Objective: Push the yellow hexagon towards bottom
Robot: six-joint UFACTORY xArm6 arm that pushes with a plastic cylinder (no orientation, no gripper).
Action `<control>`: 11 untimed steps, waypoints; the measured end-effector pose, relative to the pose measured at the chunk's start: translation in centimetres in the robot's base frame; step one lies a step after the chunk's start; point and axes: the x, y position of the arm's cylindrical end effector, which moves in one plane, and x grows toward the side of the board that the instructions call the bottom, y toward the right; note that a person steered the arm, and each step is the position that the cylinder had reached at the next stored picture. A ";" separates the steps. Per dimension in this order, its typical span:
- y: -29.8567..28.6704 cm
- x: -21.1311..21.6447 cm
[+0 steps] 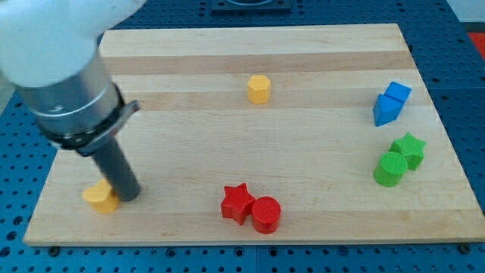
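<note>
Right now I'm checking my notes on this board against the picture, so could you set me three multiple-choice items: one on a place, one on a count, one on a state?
1. Where is the yellow hexagon?
A. near the view's top, about mid-width
B. at the view's bottom right corner
C. between the two green blocks

2. How many red blocks lie on the board?
A. one
B. two
C. four

3. How do the red star and the red cylinder stand to each other?
A. at opposite ends of the board
B. stacked one on the other
C. side by side, touching

Answers:
1 A, it sits alone in the upper middle, far from my tip.
2 B, only the star and the cylinder are red.
3 C, they show no gap, near the view's bottom.
</note>
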 end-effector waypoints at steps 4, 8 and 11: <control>13.7 -5.1; 19.4 -20.4; 12.6 -15.7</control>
